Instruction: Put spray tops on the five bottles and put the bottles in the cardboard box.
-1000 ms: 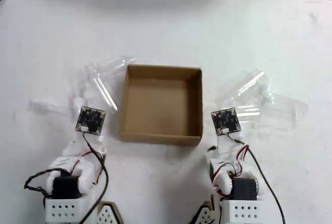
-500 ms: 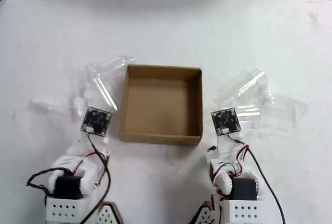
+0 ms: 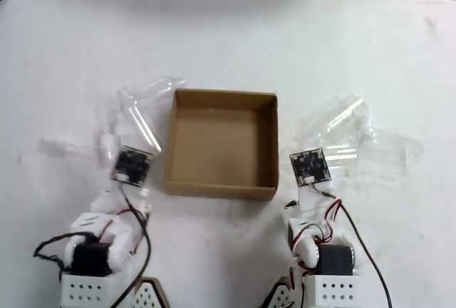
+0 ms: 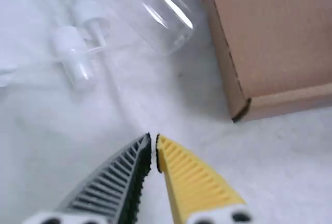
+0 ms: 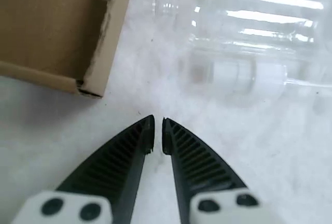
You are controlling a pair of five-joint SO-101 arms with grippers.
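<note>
Pretty sure I'm right at the start here. The cardboard box (image 3: 221,190) sits mid-desk (image 3: 228,37) between the two arms, and none of the bottles is in it yet. The clear bottles lie on their sides in two heaps, one (image 3: 146,108) just beside the box's left wall and the other (image 3: 356,133) just off its right wall. They're see-through and overlap, so I can't count them properly.

My left tool (image 4: 153,141) hangs over the desk near the box's near left corner. Its grey and yellow fingers are pressed together with nothing in them. My right tool (image 5: 157,124) is the same story by the near right corner: black fingers together, only a sliver between the tips, nothing held.

A white spray top (image 4: 72,53) lies ahead of the left tool, next to a bottle (image 4: 161,16). Another spray top (image 5: 244,73) lies among the right-side bottles (image 5: 270,16). That one might already be sitting on a neck, hard to tell.

How I'd do this step:
- Spread the left fingers before coming down.
- Take the spray top across its chunky collar, not the thin tube.
- Have the right tool pin a bottle near the neck so it can't roll.
- That clear plastic looks slippery and squashy, so squeeze gently and approach slowly.
</note>
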